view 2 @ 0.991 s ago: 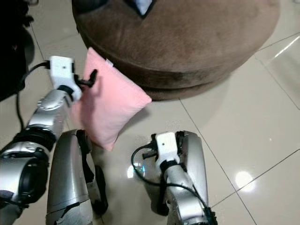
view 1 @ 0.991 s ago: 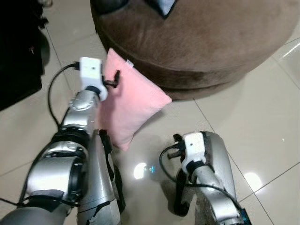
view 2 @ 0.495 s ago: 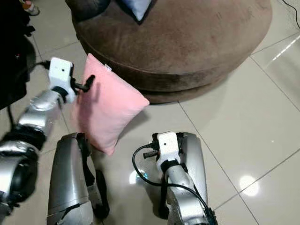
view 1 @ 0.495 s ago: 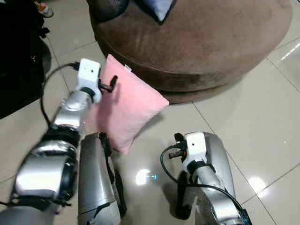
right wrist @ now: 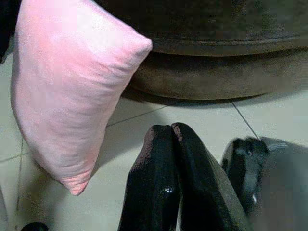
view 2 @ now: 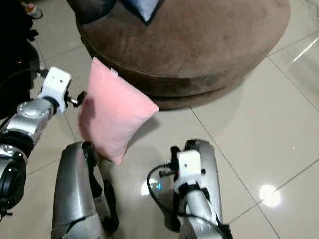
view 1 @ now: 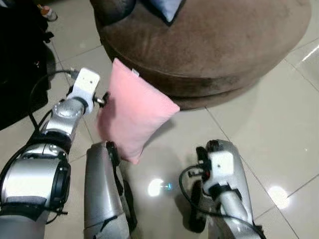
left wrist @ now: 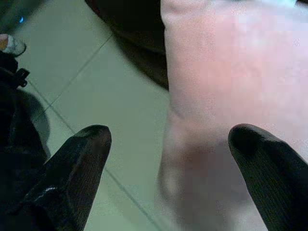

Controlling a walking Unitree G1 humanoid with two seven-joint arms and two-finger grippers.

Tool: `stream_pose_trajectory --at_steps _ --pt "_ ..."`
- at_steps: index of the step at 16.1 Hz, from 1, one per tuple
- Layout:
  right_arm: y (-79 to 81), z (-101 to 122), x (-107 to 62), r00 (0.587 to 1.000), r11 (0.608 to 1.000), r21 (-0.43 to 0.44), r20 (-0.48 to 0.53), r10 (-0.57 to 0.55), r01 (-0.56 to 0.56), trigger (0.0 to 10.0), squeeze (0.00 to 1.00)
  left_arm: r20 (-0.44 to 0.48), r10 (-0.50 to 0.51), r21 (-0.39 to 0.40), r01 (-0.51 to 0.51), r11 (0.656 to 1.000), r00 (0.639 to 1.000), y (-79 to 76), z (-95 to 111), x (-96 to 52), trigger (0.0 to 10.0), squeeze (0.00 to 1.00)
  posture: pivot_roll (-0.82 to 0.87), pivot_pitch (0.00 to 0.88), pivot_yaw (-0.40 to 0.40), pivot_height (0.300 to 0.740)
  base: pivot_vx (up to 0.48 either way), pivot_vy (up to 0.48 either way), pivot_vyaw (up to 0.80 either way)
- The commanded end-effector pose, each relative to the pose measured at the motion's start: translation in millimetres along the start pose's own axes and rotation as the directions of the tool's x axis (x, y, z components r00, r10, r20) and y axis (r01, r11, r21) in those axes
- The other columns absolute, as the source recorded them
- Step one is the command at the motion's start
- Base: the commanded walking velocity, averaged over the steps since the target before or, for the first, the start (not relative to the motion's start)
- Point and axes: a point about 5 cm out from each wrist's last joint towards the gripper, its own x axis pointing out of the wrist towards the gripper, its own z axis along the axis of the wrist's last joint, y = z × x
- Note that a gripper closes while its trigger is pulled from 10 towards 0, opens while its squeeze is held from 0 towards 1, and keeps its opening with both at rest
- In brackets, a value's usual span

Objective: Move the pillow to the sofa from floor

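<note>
A pink pillow (view 1: 134, 112) stands on one corner on the tiled floor and leans on the side of the round brown sofa (view 1: 214, 45). My left gripper (view 1: 102, 98) is at the pillow's left edge, open; in the left wrist view the pillow (left wrist: 231, 96) lies between the spread fingers (left wrist: 82, 163), with no visible grip. My right gripper (right wrist: 172, 132) is shut on nothing, low over the floor to the right of the pillow (right wrist: 72, 86), its arm (view 1: 222, 169) near my right leg.
A blue-grey cushion (view 1: 169, 7) and a dark cushion (view 1: 112, 7) lie on the sofa's far side. A black object (view 1: 20, 64) stands at the left. My left leg (view 1: 102, 194) is just below the pillow. Open glossy tiles (view 1: 279, 129) lie to the right.
My left gripper has drawn back to the left, still at the pillow's left edge. The right arm has shifted a little right. The pillow stays put.
</note>
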Motion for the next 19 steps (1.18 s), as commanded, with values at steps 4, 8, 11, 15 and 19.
stream_pose_trajectory --at_steps 4,8,11,15,19 --pt "0.4 -35.1 -66.8 0.967 0.996 0.028 -0.244 -0.081 0.09 10.0 0.0 -0.108 0.007 0.036 -0.003 0.999 0.994 -8.3 -20.3 -1.2 10.0 0.0 -0.36 0.519 0.055 0.443 0.0 0.0 0.0" --pt "1.3 -31.0 -118.7 0.936 0.99 0.019 -0.33 -0.123 0.136 10.0 0.0 -0.159 0.008 0.03 -0.003 1.0 0.987 -20.1 -35.0 -2.5 10.0 0.0 -0.46 0.648 0.021 0.443 0.0 0.0 0.0" --pt "0.9 -14.1 -154.4 0.914 0.987 0.007 -0.377 -0.147 0.161 10.0 0.0 -0.207 0.004 0.033 0.003 0.999 0.978 -31.0 -51.5 -5.7 10.0 0.0 -0.56 0.748 -0.04 0.443 0.0 0.0 0.0" --pt "4.5 -3.9 -174.2 0.894 0.989 -0.002 -0.428 -0.134 0.148 10.0 0.0 -0.238 -0.02 0.01 0.023 1.0 0.971 -46.2 -65.6 -8.7 10.0 1.0 -0.6 0.783 -0.071 0.443 0.0 0.0 0.0" --pt "5.5 -2.5 -177.0 0.885 0.988 0.0 -0.445 -0.138 0.154 10.0 0.0 -0.24 -0.027 -0.015 0.024 1.0 0.97 -48.5 -67.1 -9.1 10.0 1.0 -0.59 0.77 -0.061 0.443 0.0 0.0 0.0"
